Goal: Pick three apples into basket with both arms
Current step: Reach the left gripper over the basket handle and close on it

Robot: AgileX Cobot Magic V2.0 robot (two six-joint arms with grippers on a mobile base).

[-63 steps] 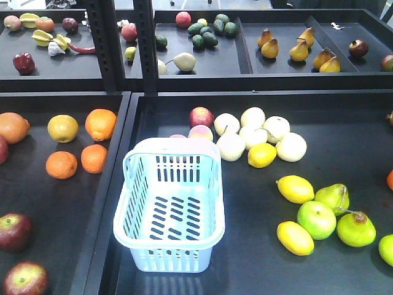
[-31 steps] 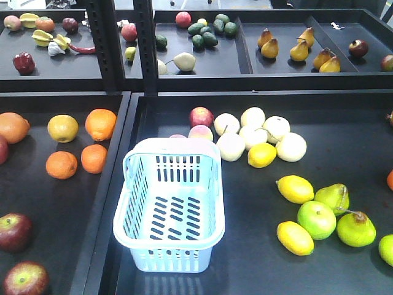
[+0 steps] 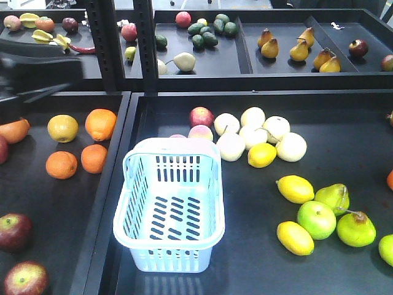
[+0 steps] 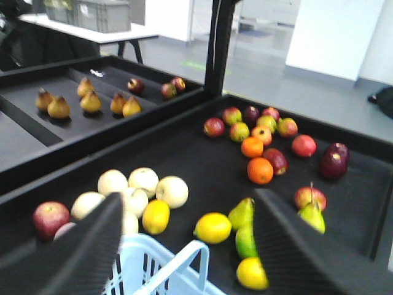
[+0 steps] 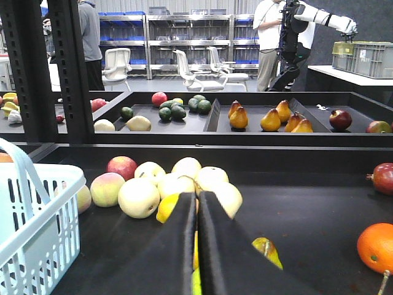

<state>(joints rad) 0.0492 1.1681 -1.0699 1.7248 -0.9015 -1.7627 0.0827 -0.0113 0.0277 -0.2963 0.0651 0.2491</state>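
Apples, dark red with yellow-green streaks, lie in the left tray (image 3: 61, 209). One apple (image 3: 13, 232) and a second apple (image 3: 24, 279) sit close together at the near edge. A dark red sliver (image 3: 2, 149) at the left border is probably the third. All lie left of the basket (image 3: 169, 258), which stands in the neighbouring tray, long axis running front to back, with nothing in it. The left arm (image 3: 37, 70) is a blurred black shape hanging over the far end of the apples' tray, beyond the oranges (image 3: 62, 165). The apples therefore lie nearer the front than it does, and it looks the closer arm for them. Its wrist view shows the left jaws standing wide apart and holding nothing. The right jaws are pressed together, also holding nothing, low over the other tray and facing a heap of pale fruit (image 5: 175, 184). The basket stands to their left, between them and the apples.
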